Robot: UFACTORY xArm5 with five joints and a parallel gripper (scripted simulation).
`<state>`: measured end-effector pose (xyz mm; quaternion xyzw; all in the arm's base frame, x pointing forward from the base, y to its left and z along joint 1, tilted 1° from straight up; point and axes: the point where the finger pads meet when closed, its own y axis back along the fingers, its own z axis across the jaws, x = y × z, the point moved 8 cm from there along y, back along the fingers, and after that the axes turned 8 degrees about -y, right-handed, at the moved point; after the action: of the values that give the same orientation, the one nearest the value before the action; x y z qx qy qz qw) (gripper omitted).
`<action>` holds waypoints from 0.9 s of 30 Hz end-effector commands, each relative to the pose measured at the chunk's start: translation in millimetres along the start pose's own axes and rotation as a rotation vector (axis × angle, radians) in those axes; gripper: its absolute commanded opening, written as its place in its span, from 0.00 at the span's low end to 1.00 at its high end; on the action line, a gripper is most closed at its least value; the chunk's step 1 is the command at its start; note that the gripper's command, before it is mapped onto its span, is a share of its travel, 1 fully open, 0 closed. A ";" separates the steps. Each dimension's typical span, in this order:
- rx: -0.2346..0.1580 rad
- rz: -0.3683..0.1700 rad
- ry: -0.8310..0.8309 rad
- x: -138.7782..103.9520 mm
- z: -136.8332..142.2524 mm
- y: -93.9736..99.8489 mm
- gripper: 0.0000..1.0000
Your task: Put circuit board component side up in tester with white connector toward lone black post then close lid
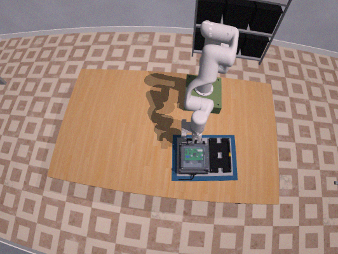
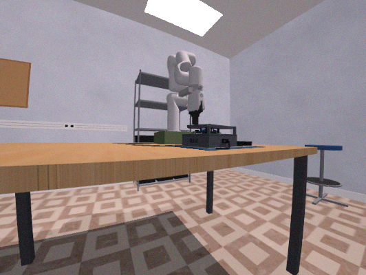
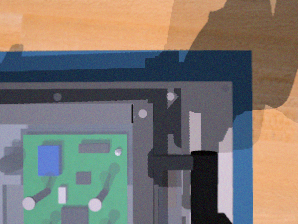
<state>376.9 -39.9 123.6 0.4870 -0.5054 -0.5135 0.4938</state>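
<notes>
The green circuit board (image 1: 194, 154) (image 3: 75, 170) lies flat inside the dark grey tester (image 1: 192, 171) (image 2: 209, 140), component side up, with a blue part and a small white connector (image 3: 62, 194) on it. The tester's frame lid (image 1: 206, 157) (image 2: 217, 127) (image 3: 160, 125) lies level over the board; I cannot tell whether it is latched. My gripper (image 1: 197, 140) (image 2: 195, 120) (image 3: 202, 160) is shut and empty. It hangs just above the tester's back edge, by the lid's frame. The black tray (image 1: 220, 155) right of the tester is empty.
Tester and tray stand on a blue mat (image 1: 204, 178) (image 3: 240, 75) on the wooden table (image 1: 111, 127) (image 2: 103, 161). The arm's green base block (image 1: 217, 106) is behind it. A shelf unit (image 1: 241, 25) (image 2: 148, 103) stands behind the table, a blue stool (image 2: 323, 148) to one side.
</notes>
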 end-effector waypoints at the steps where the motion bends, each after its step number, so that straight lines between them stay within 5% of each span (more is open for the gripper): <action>1: 0.004 0.000 0.000 0.1 -1.0 1.0 0.00; 27: 0.004 0.000 0.000 0.1 -1.0 -1.8 0.00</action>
<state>377.0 -39.9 121.1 0.4870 -0.5054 -0.5134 0.4937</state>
